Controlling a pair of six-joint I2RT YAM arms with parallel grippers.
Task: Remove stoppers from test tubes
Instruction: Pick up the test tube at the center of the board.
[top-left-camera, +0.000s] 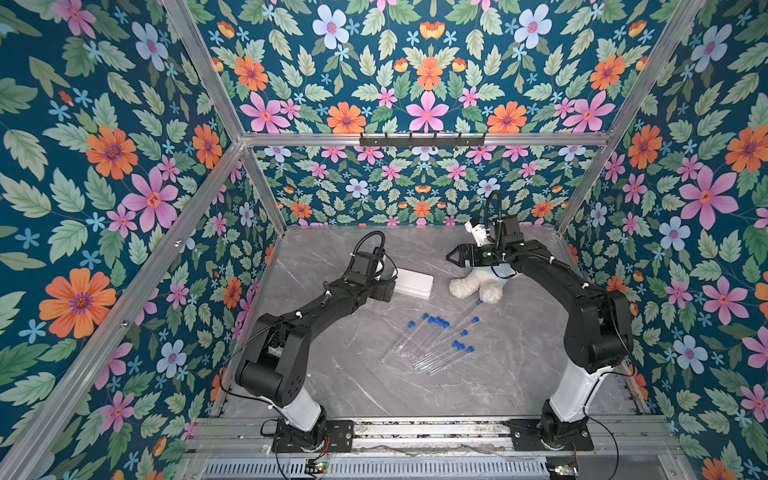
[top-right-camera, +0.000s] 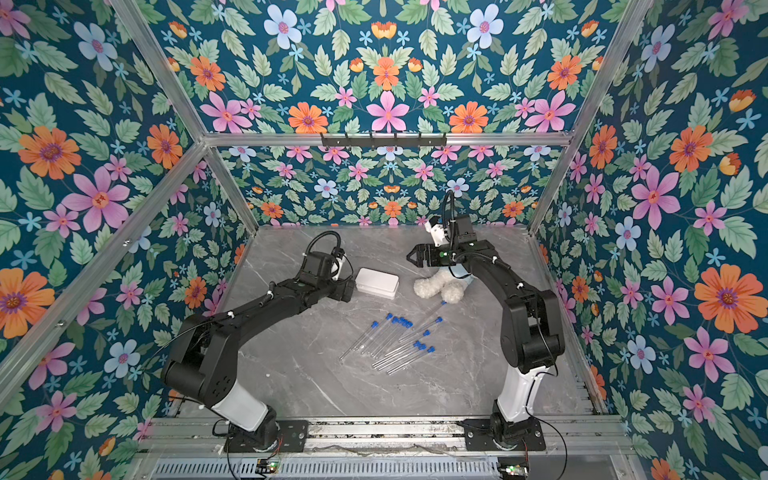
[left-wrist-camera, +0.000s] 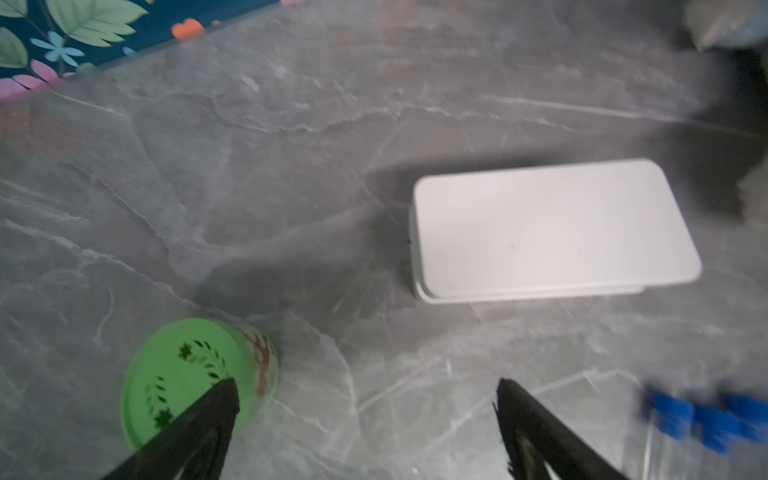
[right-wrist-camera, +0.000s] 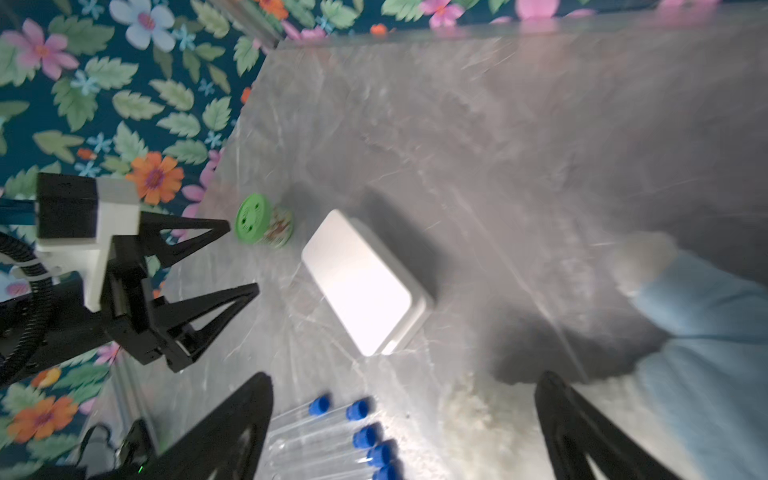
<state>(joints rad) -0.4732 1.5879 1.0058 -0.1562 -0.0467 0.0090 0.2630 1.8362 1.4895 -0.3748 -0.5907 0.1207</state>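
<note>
Several clear test tubes (top-left-camera: 436, 355) (top-right-camera: 397, 355) lie loose on the grey marble table, each plugged with a blue stopper (top-left-camera: 444, 322) (top-right-camera: 405, 322). My right gripper (top-left-camera: 451, 256) (top-right-camera: 411, 255) hangs open above the table behind them; in its wrist view the stoppers (right-wrist-camera: 359, 409) and the tubes (right-wrist-camera: 307, 440) lie beneath its open jaws (right-wrist-camera: 407, 378). My left gripper (left-wrist-camera: 365, 386) (right-wrist-camera: 243, 257) stands open and empty over bare table next to the white box. Blurred stoppers (left-wrist-camera: 706, 419) show at the edge of the left wrist view.
A shut white box (top-left-camera: 413, 283) (top-right-camera: 377, 283) (left-wrist-camera: 548, 228) (right-wrist-camera: 361, 282) lies behind the tubes. A jar with a round green lid (left-wrist-camera: 183, 374) (right-wrist-camera: 251, 218) stands by the left gripper. A white plush toy (top-left-camera: 478, 286) (top-right-camera: 438, 286) lies under the right arm.
</note>
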